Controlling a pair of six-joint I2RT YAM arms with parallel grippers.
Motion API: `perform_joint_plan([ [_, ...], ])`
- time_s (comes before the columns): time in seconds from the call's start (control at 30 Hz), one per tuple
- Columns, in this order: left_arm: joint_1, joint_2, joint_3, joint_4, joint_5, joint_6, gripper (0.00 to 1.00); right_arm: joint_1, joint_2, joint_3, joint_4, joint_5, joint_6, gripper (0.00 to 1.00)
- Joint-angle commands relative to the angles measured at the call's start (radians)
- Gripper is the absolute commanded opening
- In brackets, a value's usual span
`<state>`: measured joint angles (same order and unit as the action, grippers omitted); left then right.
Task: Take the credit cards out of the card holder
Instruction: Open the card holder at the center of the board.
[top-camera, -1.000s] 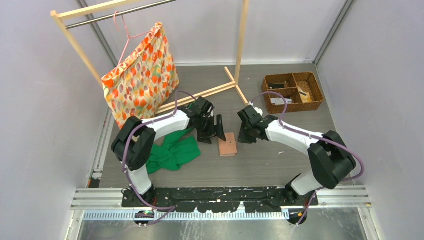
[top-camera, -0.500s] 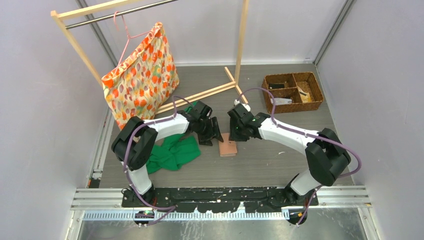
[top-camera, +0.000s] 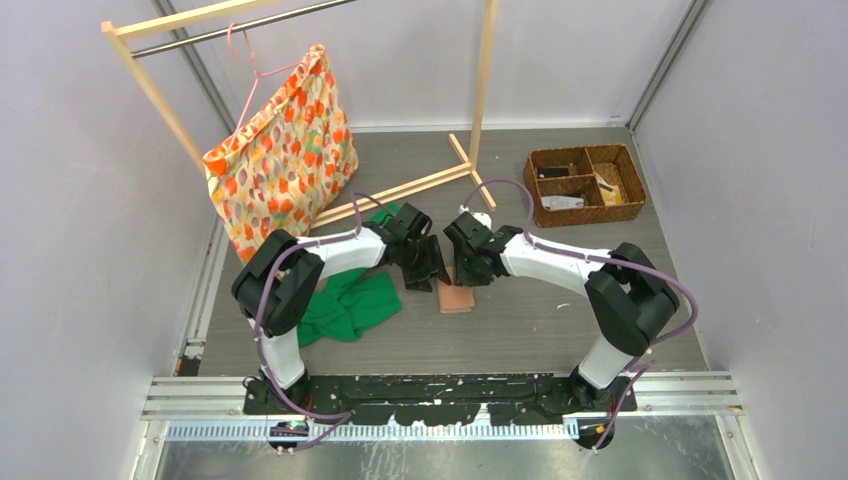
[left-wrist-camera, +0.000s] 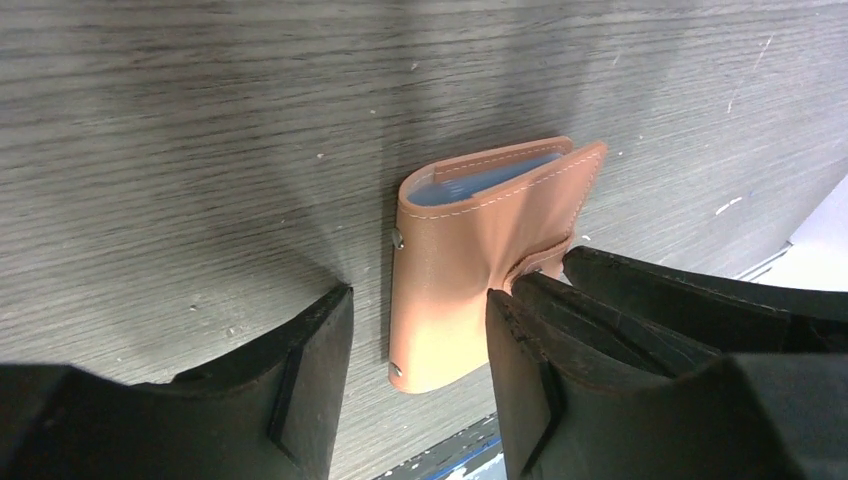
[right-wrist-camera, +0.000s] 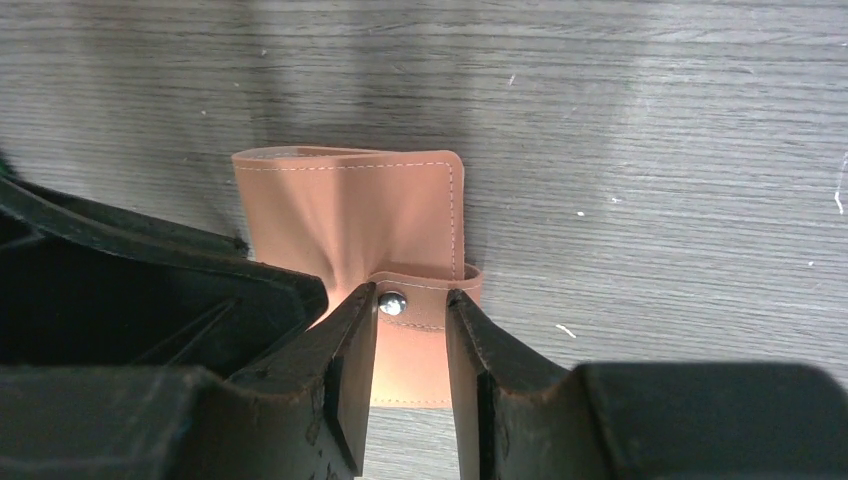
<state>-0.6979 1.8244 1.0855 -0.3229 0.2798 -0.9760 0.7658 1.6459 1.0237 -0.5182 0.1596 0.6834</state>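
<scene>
Card holder (top-camera: 456, 296) lies closed on the table (top-camera: 560, 320) between left claw (top-camera: 428, 265) and right claw (top-camera: 470, 268). Left wrist view: left claw half-open astride its end, blue interior (left-wrist-camera: 480, 185) showing. Only the right wrist view shows the right claw narrowly parted around the snap tab (right-wrist-camera: 425, 300). A slipping pinch could drag the holder.

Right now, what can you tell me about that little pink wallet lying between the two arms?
The card holder is a small salmon-pink folding wallet, leather-like with pale stitching, lying flat and folded shut on the grey wood-grain table. Its open end shows pale blue inside. A snap tab with a metal stud wraps one edge, creasing the cover. The right tool straddles that tab; the left tool straddles the body.
</scene>
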Motion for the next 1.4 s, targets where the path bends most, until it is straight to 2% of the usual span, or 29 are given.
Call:
perform_joint_plan([
  [0.0,-0.019,0.036,-0.017,-0.065,-0.108,-0.012,0.52,0.01,0.015,0.023,0.013,0.03,-0.011,0.38],
  [0.27,-0.022,0.052,-0.039,-0.06,-0.115,-0.02,0.37,0.023,0.017,0.001,0.05,0.016,0.022,0.46],
  [0.4,-0.022,0.076,-0.03,-0.055,-0.106,-0.017,0.36,0.023,0.015,-0.002,0.054,0.003,0.029,0.47],
  [0.63,-0.023,0.092,-0.025,-0.06,-0.105,-0.019,0.36,0.023,0.031,-0.019,0.021,0.052,0.037,0.23],
  [0.93,-0.023,0.097,-0.023,-0.077,-0.113,-0.013,0.36,0.023,-0.044,-0.056,-0.012,0.109,0.045,0.03],
  [1.3,-0.023,0.084,-0.03,-0.085,-0.118,-0.007,0.36,0.023,-0.12,-0.086,0.017,0.123,0.054,0.01],
  [1.37,-0.023,0.079,-0.034,-0.085,-0.12,-0.008,0.36,0.024,-0.146,-0.105,0.052,0.111,0.06,0.1],
])
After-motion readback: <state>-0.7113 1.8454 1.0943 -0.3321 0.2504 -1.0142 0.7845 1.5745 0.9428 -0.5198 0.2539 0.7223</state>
